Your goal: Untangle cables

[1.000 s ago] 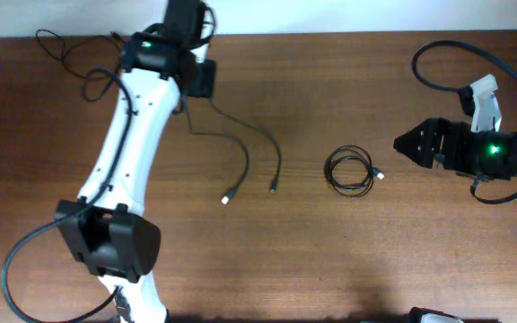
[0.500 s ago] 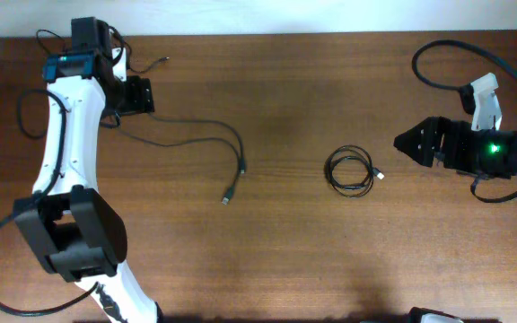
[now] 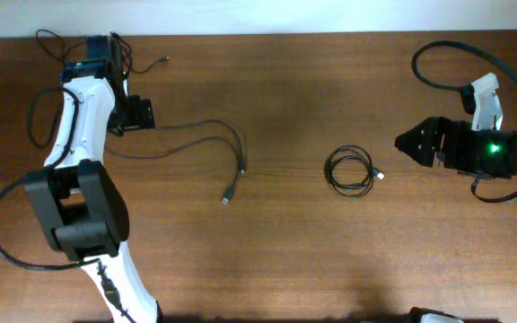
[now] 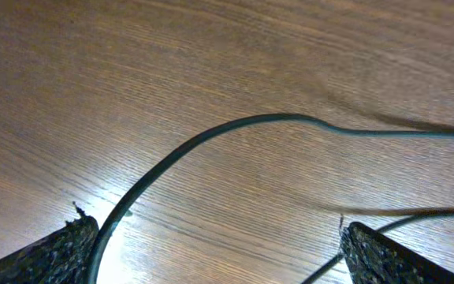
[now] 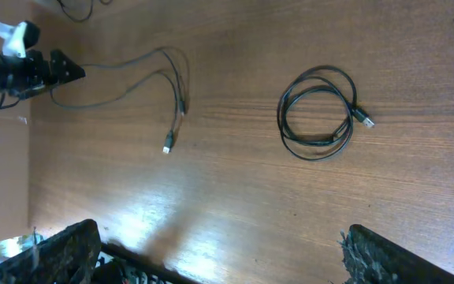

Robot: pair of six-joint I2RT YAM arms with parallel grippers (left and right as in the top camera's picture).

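Hovering near the far-left edge of the table [image 3: 285, 260], the left gripper [image 3: 148, 115] stood with its jaws wide apart over the loose cables [image 3: 206, 126], gripping nothing (one strand lay on the wood between its fingers). The right gripper [image 3: 407, 144], equally spread and empty, sat beside the coiled cable [image 3: 350, 172] mid-table. Separation looked nearly complete; the next move probably called for straightening that coil. No legible writing showed.

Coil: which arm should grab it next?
Right. The right tool, open, sits close beside the coil, nothing between; the left tool is far off on the other side, over the loose cables.
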